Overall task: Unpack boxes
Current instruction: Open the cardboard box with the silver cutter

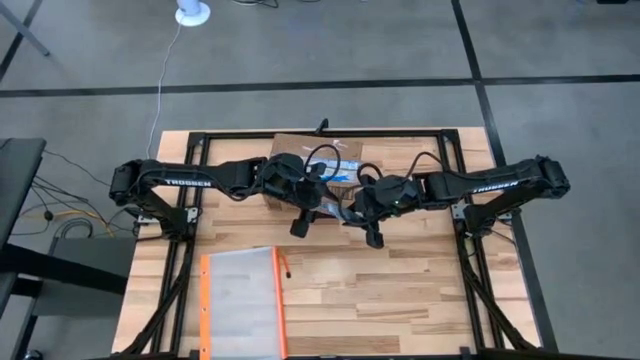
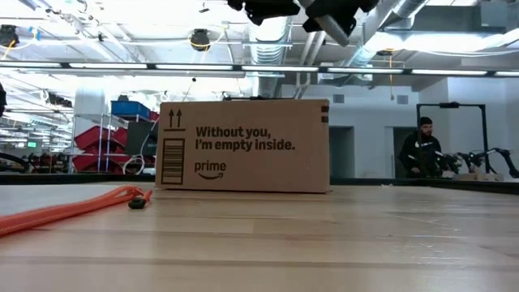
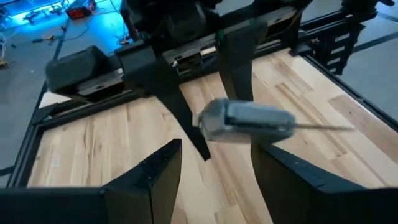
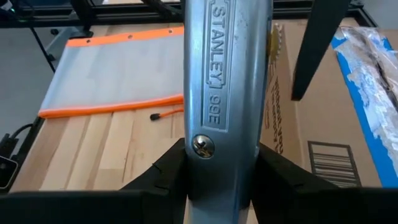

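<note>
Brown cardboard marks the box (image 1: pixel 300 160), which is set at the far middle of the worktop (image 1: pixel 400 290), its blue tape (image 4: pixel 357 81) seen running along the top beside a barcode. A silver utility knife (image 4: pixel 221 93) is clamped in the right hand (image 1: pixel 372 232), which is held above the near right edge of the box. The left hand (image 1: pixel 300 222) is held open and empty just to the left of it, over the same edge, with the knife seen between the two hands from the left wrist. A clear pouch with orange edging (image 1: pixel 240 300) is left lying at the near left, well apart from the box.

The tape appears not yet cut. If the blade is driven too deep, whatever is inside could be sliced. If the box is not steadied, it could be pushed along the smooth wood rather than cut. With both hands so close together, a collision is also a risk.
</note>
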